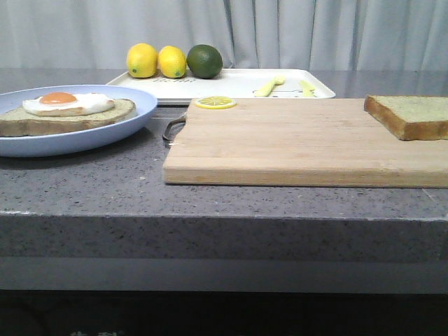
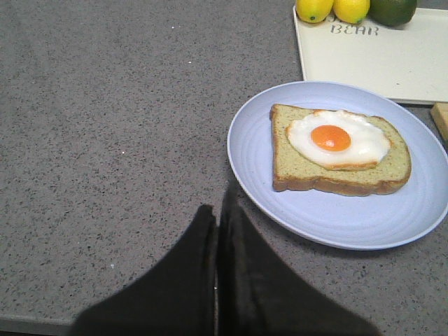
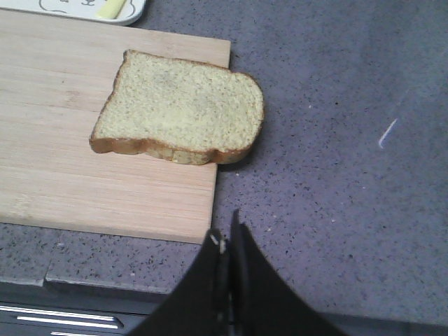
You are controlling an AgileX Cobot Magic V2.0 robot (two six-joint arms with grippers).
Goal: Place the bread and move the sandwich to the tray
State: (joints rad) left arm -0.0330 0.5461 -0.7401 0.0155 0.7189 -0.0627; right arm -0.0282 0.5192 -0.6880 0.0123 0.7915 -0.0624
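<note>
Both grippers show matte black, tapering fingers

The left arm's dark, wedge-shaped gripper hangs with its two black fingers pressed together, only a thin seam showing between them, and nothing is caught there. The right arm's dark, tapering gripper is likewise closed and empty, its fingertips meeting at a narrow point (neither arm shows in the front view, only in its own wrist camera).
</note>
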